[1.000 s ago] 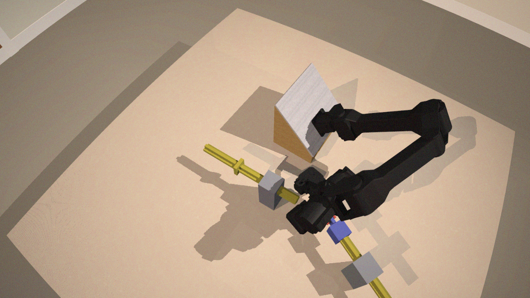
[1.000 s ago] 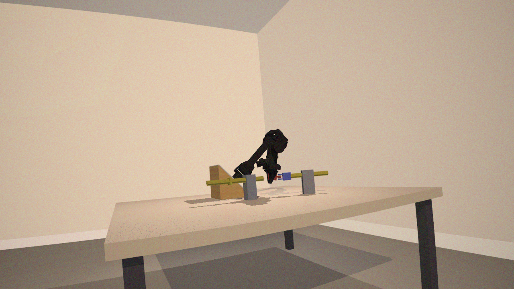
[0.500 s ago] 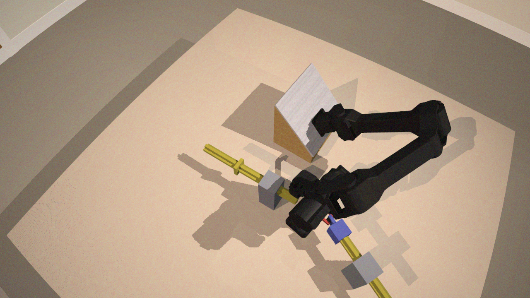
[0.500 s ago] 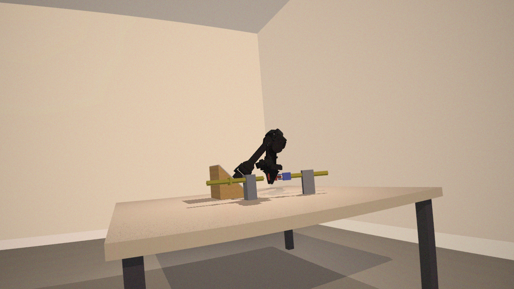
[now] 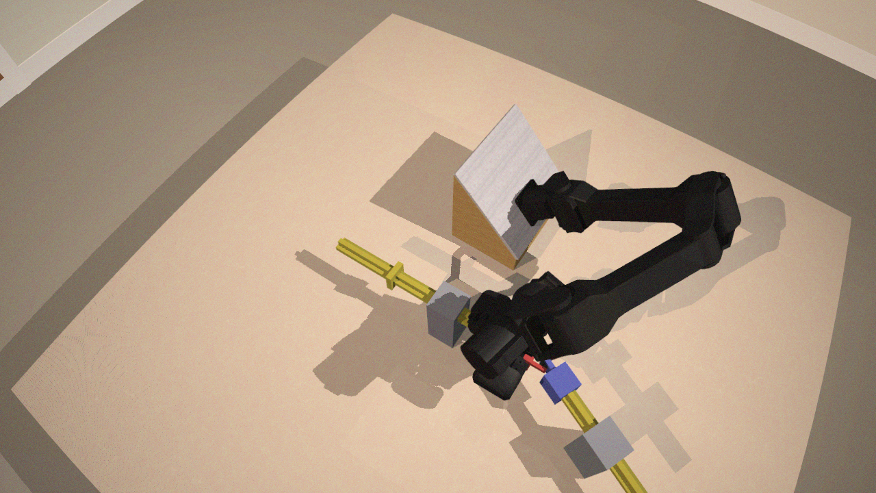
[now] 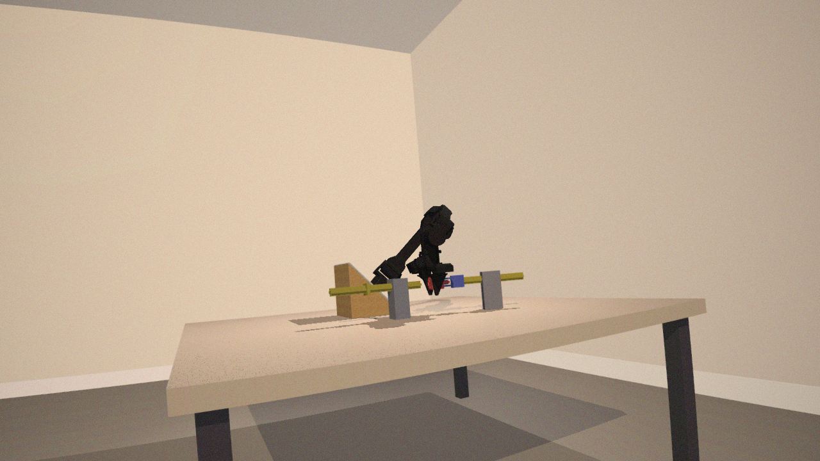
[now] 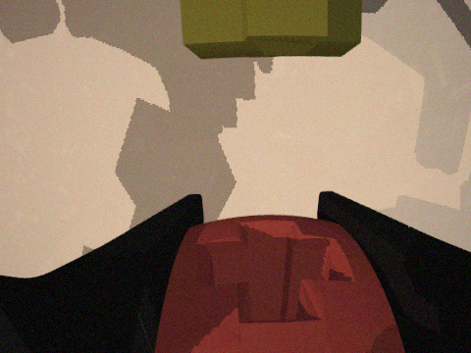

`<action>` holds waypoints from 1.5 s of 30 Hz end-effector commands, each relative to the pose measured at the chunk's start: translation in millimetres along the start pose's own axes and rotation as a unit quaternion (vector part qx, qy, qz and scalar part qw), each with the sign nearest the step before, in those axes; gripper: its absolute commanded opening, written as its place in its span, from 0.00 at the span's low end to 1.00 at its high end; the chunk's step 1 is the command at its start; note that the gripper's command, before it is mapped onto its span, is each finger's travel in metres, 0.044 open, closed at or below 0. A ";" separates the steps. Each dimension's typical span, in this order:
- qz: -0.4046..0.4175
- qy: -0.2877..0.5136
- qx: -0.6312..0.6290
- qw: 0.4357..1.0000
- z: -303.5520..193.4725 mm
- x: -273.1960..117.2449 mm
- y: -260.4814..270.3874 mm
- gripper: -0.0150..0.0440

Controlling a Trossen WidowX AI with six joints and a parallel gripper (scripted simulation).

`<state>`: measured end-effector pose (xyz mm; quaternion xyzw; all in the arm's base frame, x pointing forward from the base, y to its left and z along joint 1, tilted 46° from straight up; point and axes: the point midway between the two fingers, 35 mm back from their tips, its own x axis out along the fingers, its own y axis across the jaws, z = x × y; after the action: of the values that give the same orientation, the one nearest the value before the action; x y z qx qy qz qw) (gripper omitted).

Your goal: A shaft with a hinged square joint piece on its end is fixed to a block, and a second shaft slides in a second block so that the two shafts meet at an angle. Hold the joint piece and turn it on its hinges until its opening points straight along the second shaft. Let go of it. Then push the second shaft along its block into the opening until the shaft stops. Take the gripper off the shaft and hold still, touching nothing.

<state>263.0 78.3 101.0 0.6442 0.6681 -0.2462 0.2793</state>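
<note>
My gripper (image 6: 434,292) (image 7: 261,206) is shut on the red joint piece (image 6: 430,283) (image 7: 275,299) (image 5: 534,363), one black finger on each side. The joint piece hangs by a blue hinged part (image 5: 560,382) (image 6: 457,280) on the first yellow shaft (image 5: 578,409) (image 6: 512,276). The second yellow shaft (image 5: 364,257) (image 6: 350,291) (image 7: 270,22) has a collar and passes through its grey block (image 5: 445,315) (image 6: 399,299). In the wrist view its end faces the joint piece nearly centred, edges upright, with a gap between. The opening itself is hidden, so its exact direction cannot be told.
The first shaft's grey block (image 5: 607,442) (image 6: 492,291) stands at the lower right in the top view. A wooden wedge (image 5: 482,235) (image 6: 344,298) with a pale sloping top carries the arm's base behind the shafts. Everything stands on the table (image 5: 214,368) (image 6: 286,361).
</note>
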 end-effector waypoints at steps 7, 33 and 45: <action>0.000 0.001 -0.001 1.000 0.0 0.1 0.1 0.25; 0.000 0.001 -0.001 1.000 0.0 0.1 0.1 1.00; 0.002 -0.051 0.000 0.999 -2.9 -16.3 0.3 1.00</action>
<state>260.5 74.1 103.8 0.6362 0.6640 -0.2644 0.2908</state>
